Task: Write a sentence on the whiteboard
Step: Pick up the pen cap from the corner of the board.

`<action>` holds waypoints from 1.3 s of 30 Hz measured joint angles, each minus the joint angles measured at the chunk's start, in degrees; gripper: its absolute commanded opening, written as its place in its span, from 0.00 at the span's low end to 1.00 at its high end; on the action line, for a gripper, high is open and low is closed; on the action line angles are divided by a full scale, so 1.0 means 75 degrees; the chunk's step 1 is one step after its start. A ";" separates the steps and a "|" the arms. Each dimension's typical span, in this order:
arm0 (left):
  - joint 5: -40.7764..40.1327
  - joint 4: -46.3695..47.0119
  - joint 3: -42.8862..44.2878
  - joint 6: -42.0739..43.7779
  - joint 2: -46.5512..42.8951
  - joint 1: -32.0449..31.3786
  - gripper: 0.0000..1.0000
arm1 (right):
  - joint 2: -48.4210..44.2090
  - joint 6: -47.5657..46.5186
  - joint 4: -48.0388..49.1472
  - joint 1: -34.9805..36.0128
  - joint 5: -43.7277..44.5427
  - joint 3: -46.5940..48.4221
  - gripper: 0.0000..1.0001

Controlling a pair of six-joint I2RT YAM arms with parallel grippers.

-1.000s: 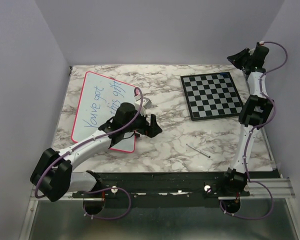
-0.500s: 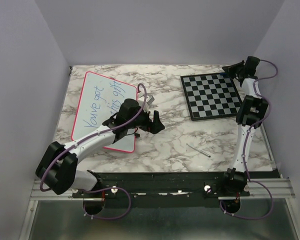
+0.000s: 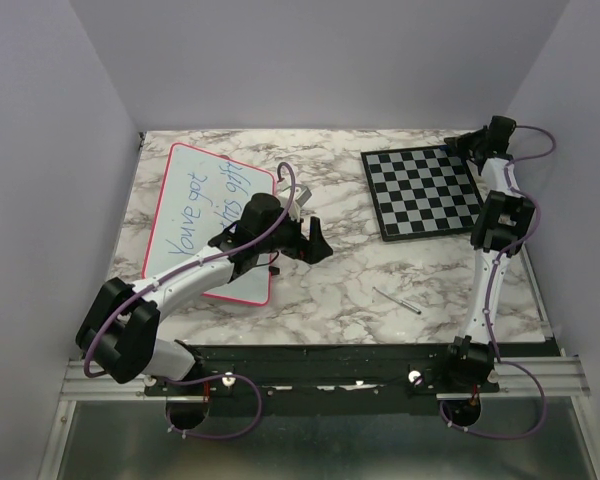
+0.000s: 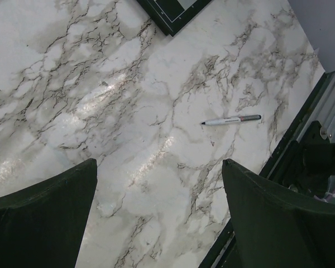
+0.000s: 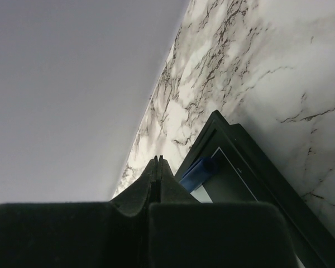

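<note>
Lying flat on the marble surface (image 3: 350, 280), the whiteboard (image 3: 208, 205) sits well to the left of the chessboard (image 3: 425, 190). It is white with a thin pink-red rim. It is turned a bit, so its long sides do not run the same way as the chessboard's sides. The sentence (image 3: 188, 215) is on it in thin blue writing, in two lines that run up the board. It looks like "You've got this gift", but the last word is hard to read.

The left arm lies over the whiteboard edge that is closest to the chessboard. The left pincer (image 3: 315, 245) hangs over bare surface between the whiteboard and the chessboard. Its two fingers are wide apart and there is nothing between them.

A thin pale pen (image 4: 231, 119) with a dark end lies alone on the surface. It is on the near side of the chessboard, close to the arms, and no pincer touches it.

The right pincer (image 5: 158, 162) is up at the far right corner of the chessboard. Its fingers are pressed together with nothing between them. Just past its tips, a small blue thing (image 5: 200, 172) sits at that corner of the chessboard. I cannot tell what it is.
</note>
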 measured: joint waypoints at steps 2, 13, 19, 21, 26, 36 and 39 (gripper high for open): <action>0.0020 0.0000 0.0000 -0.0017 0.0000 0.0000 0.99 | 0.0000 0.0003 -0.0064 0.0000 0.0038 0.0000 0.00; 0.0050 0.0000 0.0000 -0.0099 -0.0006 0.0000 0.99 | 0.0000 -0.0003 -0.0289 -0.0020 0.0192 -0.0032 0.00; 0.0050 0.0000 0.0000 -0.0102 -0.0052 0.0000 0.99 | -0.0128 0.0000 -0.0280 -0.0073 0.0219 -0.0399 0.01; 0.0050 0.0000 -0.0003 -0.0111 -0.0096 0.0000 0.99 | -0.0262 -0.0003 -0.0291 -0.0079 0.0219 -0.0612 0.01; 0.0050 0.0000 -0.0079 -0.0131 -0.0344 0.0000 0.99 | -0.0615 -0.0012 -0.0297 -0.0093 0.0221 -0.1154 0.00; 0.0047 0.0003 -0.0417 -0.0207 -0.0901 -0.0003 0.99 | -0.1865 -0.0122 -0.0233 -0.0242 0.0221 -0.3092 0.01; 0.0047 0.0006 -0.0533 -0.0230 -0.1105 -0.0020 0.99 | -0.2436 -0.0178 -0.0061 -0.0312 0.0221 -0.3995 0.00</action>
